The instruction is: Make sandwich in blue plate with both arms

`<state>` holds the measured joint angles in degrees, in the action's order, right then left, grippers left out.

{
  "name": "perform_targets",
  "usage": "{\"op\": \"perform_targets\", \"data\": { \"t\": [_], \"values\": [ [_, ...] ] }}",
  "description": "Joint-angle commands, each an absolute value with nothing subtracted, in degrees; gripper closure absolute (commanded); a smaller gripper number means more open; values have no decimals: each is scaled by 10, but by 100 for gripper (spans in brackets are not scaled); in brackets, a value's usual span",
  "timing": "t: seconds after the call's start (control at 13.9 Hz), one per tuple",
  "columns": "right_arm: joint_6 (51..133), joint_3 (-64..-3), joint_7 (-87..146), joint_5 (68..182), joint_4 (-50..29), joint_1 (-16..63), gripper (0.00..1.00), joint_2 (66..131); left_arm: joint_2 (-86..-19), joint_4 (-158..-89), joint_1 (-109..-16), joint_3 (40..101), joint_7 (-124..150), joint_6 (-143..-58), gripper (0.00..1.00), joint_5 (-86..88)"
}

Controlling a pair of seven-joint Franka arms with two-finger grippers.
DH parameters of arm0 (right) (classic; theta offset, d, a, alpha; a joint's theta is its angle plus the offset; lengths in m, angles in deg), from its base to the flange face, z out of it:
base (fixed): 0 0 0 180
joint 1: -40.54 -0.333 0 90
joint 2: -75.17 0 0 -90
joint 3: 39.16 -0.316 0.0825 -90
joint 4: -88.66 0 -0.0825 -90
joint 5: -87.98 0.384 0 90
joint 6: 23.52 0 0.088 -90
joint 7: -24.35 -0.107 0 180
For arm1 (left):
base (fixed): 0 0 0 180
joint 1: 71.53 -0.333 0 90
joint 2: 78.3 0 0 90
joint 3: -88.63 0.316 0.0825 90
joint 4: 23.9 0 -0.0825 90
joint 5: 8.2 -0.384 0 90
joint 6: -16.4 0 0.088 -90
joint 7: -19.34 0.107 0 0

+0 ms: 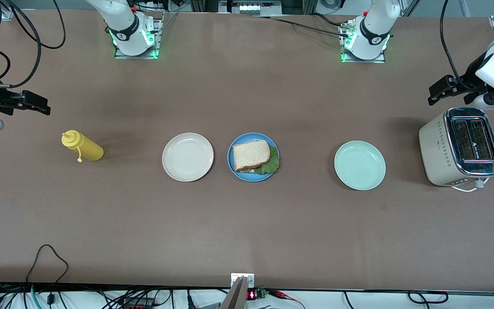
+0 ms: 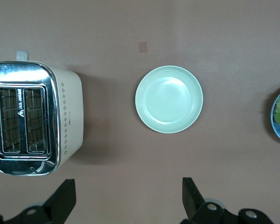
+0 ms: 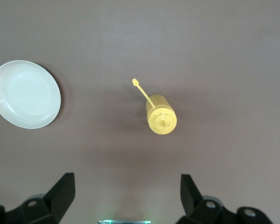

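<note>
A wide brown table (image 1: 247, 223) with a matte, faintly mottled top fills the front view. Cables run along its edge nearest the front camera, and metal framing and more cables show past the arm bases.

Take the blue plate (image 1: 235, 167) as the landmark: it sits mid-table, about midway between the two arms' ends. The sandwich (image 1: 253, 156) lies on it, the top bread slice tilted a little, with lettuce sticking out on the side toward the left arm's end.

Just beside the blue plate, toward the right arm's end, is a cream plate (image 1: 188, 157), bare. Farther that way stands a yellow bottle (image 1: 82, 146) with its cap hanging by a strap. Toward the left arm's end, well apart from the blue plate, is a mint plate (image 1: 359, 165), and past that a cream toaster (image 1: 459, 147) with a chrome top and two slots.

The left gripper (image 1: 438, 93) hangs in the air just by the toaster's edge, at the left arm's end of the table, its fingers (image 2: 60, 200) spread wide and holding nothing. The right gripper (image 1: 37, 105) hangs over bare table at the right arm's end, near the bottle, its fingers (image 3: 60, 191) likewise spread and holding nothing.
</note>
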<state>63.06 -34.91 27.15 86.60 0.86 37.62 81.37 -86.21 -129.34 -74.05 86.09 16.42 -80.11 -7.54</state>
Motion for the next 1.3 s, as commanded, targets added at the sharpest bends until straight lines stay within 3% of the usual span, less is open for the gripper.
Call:
{"op": "perform_targets", "data": {
  "t": [0.0,1.23],
  "values": [
    [628,-350,265,870,2,380,0,803,-872,-1309,-739,856,166,-806,0,-83],
    [630,-351,264,869,1,379,0,803,-867,-1299,-748,853,170,-820,0,-78]
  ]
}}
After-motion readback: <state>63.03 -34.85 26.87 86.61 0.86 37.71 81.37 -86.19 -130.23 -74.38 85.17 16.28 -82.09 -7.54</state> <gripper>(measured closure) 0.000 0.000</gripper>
